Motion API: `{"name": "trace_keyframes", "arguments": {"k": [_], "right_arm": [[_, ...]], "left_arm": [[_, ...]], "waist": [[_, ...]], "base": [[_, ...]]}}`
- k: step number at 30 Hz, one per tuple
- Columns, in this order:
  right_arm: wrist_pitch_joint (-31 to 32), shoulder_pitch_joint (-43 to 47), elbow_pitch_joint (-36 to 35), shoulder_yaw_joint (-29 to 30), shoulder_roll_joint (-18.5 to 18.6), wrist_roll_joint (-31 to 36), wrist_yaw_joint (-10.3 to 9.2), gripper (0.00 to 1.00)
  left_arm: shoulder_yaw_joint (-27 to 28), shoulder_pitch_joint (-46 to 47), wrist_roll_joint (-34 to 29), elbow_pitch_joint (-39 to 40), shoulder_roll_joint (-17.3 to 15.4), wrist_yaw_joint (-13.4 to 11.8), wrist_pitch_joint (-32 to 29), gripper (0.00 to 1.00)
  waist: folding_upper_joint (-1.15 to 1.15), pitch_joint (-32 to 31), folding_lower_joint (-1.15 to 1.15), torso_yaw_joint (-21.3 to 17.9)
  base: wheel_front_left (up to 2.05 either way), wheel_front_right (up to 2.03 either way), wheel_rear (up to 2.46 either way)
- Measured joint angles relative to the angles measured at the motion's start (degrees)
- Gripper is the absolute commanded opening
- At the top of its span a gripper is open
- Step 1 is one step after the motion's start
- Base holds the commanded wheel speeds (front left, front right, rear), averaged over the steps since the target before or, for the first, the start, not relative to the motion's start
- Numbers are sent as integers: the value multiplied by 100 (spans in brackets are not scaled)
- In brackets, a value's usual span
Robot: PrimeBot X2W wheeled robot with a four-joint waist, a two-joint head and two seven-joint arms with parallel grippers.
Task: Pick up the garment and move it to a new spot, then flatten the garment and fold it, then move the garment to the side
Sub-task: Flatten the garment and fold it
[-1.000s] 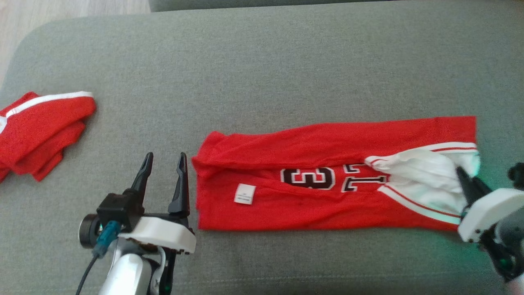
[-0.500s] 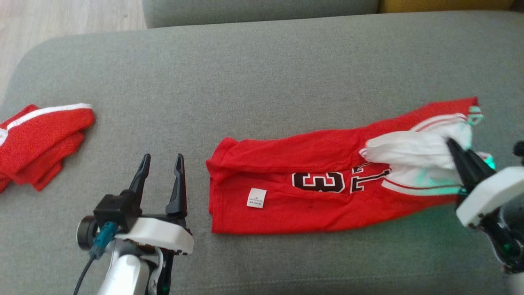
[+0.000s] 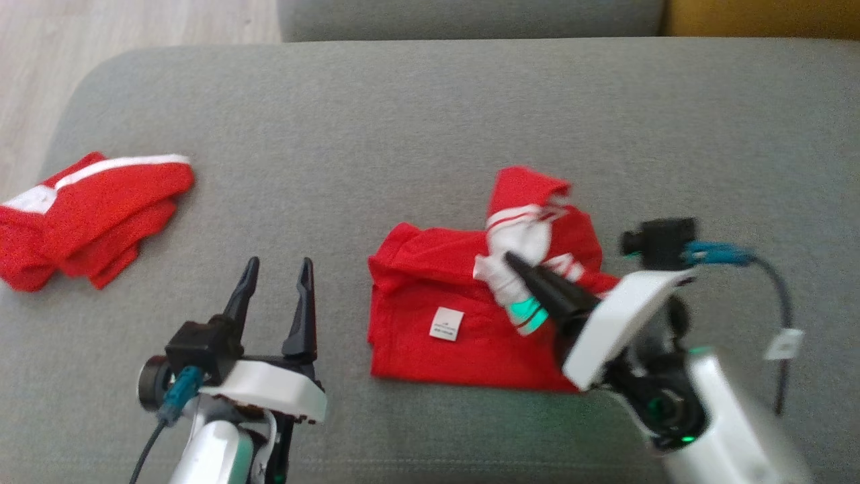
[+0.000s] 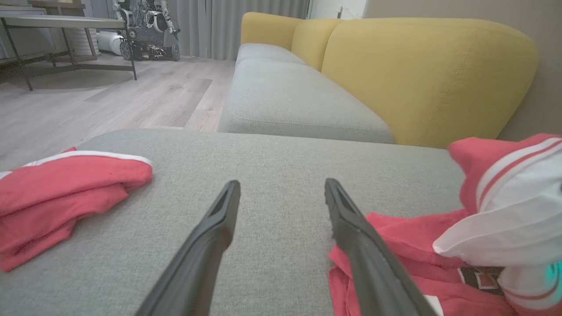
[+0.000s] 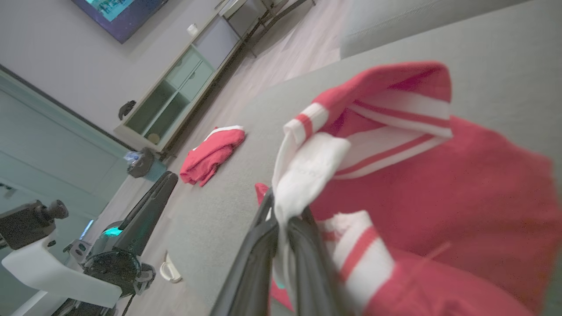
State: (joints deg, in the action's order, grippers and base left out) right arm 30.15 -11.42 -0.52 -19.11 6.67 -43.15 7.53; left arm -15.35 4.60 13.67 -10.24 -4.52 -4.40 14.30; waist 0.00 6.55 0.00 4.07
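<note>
Jersey [image 3: 416,269] end clamped in R gripper [image 3: 512,258], lifted over frame centre to fold; L gripper [image 3: 277,265] jaws apart, idle lower left.

Grey sofa seat [image 3: 430,107], yellow backrest [image 4: 426,74], pale wood floor [image 4: 131,101]

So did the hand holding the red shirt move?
Yes. The right gripper, shut on the white end of the red shirt, has swung left, ending far closer to the white label, which stayed put on the sofa.
</note>
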Motion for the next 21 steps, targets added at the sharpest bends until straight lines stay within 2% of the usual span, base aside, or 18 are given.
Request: {"name": "trace_keyframes", "arguments": {"k": [7,13,14,15,16,21], "right_arm": [[-786,-494,1288,-710,-225,-266,0,0],[-1348,-827,2168,-1212,-243,-397,0,0],[-1444,-842,2242,-1276,-246,-444,0,9],[-1532,-866,2324,-1351,-246,-489,0,31],[-1637,-894,2381,-1414,-246,-561,0,100],[-2158,-1135,2346,-1714,-246,-761,0,100]], "left_arm": [[-89,29,1,-37,84,45,-1,100],[-118,40,1,-57,111,45,0,100],[-118,40,1,-57,113,45,0,100],[-116,40,1,-62,114,44,0,100],[-118,40,1,-69,116,44,0,100],[-116,43,1,-104,120,44,0,100]], "waist": [[0,125,0,349],[0,233,0,537],[0,245,0,545],[0,254,0,544],[0,258,0,538],[0,269,0,455]], "base": [[0,0,0],[0,0,0],[0,0,0],[0,0,0],[0,0,0],[0,0,0]]}}
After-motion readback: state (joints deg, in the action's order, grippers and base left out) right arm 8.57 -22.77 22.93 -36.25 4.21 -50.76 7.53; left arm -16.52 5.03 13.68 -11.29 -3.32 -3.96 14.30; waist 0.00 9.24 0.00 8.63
